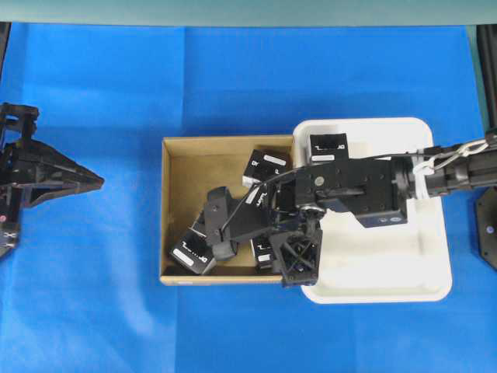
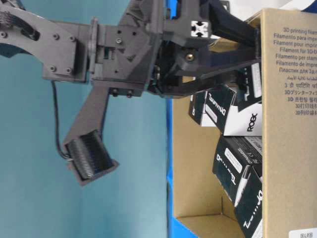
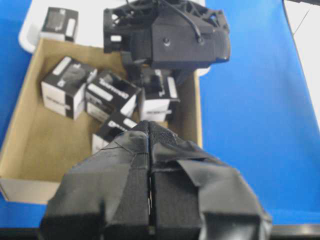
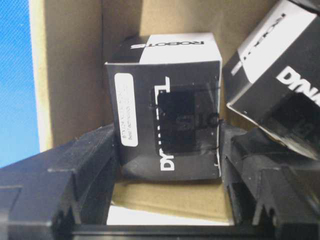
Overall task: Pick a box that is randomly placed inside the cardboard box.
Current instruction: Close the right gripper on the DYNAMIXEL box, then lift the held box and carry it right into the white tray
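Right end effector (image 4: 170, 165) down inside the cardboard box (image 1: 172, 203), pads either side of one black box (image 4: 167, 107), flush against both flanks in the wrist view; whether already clamped, cannot tell. Box upright between the pads, near the carton's corner wall. Neighbour box (image 4: 280, 85) leaning in just beside the right pad. Risks, as a judgement: catching that neighbour on the lift and dragging it along; a shallow bite low on the box (only the lower half sits between the pads) letting it tip or slip. Left end effector (image 3: 149, 200) pressed together, empty, hovering off the carton over the blue worktop (image 1: 93, 295). White tray (image 1: 435, 264) alongside, one box (image 1: 328, 144) in it.
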